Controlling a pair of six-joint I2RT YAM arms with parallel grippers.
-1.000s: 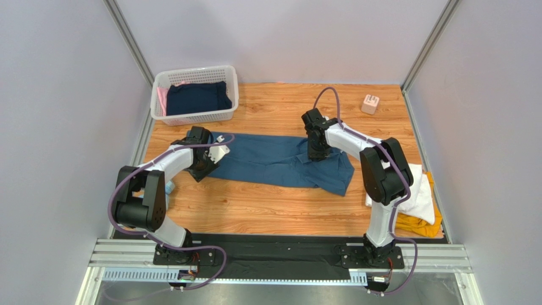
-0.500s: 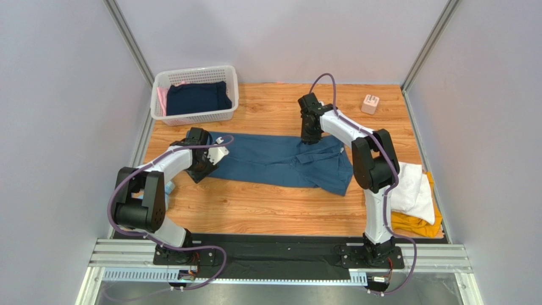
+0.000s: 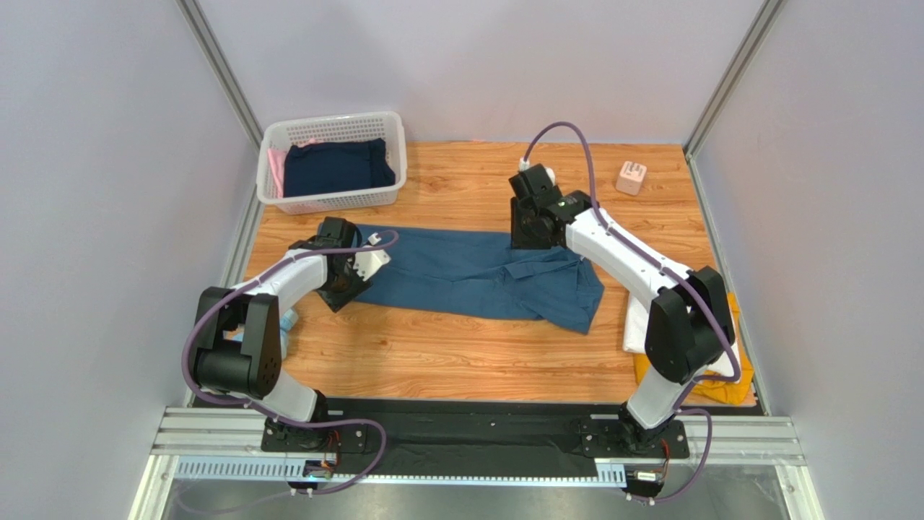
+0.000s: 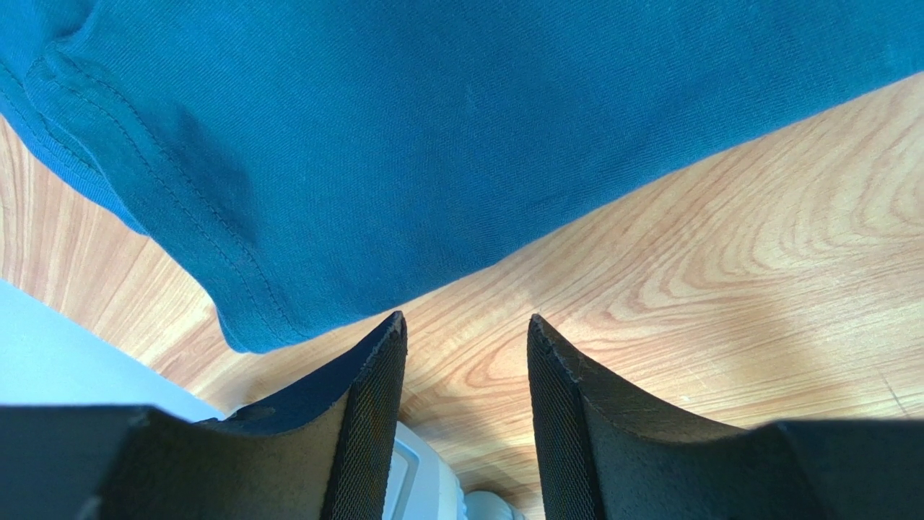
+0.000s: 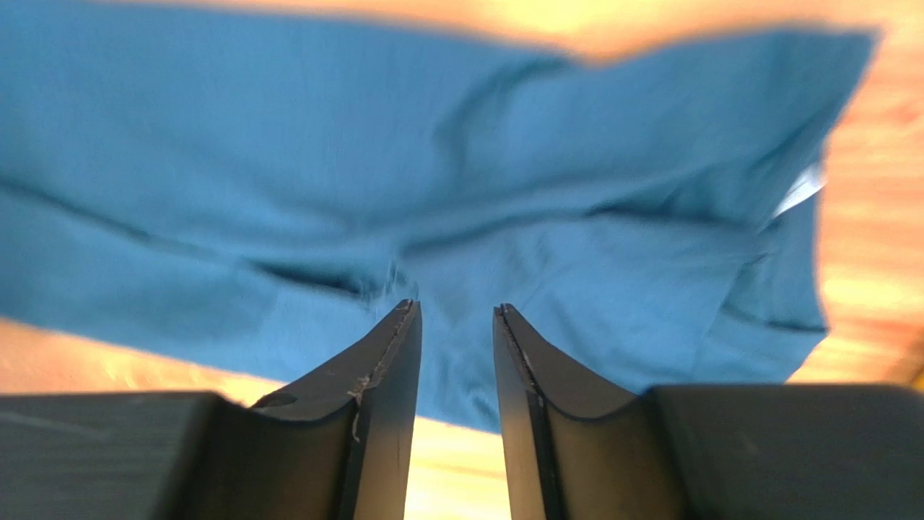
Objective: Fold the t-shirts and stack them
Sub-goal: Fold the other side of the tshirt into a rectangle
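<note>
Presently on record, clock positions as seen from overhead:

1. Teal t-shirt [image 3: 477, 276]: spread as a long band across the middle of the surface [image 3: 434, 358], from 9 to 3 o'clock, the 3 o'clock end bunched and overlapped, not yet folded square. Soft, light, limp cotton, likely to drape, crease and drag on the wood rather than slide cleanly. Best taken at a hem or corner, pinching the layers close to an edge, both ends lifted together for a straight fold.
2. Folded white t-shirt [image 3: 632, 325] over mustard t-shirt [image 3: 729, 390]: stacked at 4 o'clock, largely hidden by right arm [image 3: 678, 320].
3. Left jaws: low at the shirt's 9 o'clock end, moderately parted, empty; bare wood between, hemmed corner just beyond the tips.
4. Right jaws: raised over the shirt's 1 o'clock edge, narrowly parted, nothing gripped; wrist view blurred.
5. White lattice basket [image 3: 331, 121]: 11 o'clock, dark garment [image 3: 336, 168] inside.
6. Small pale cube [image 3: 631, 177]: 1 o'clock corner.
</note>
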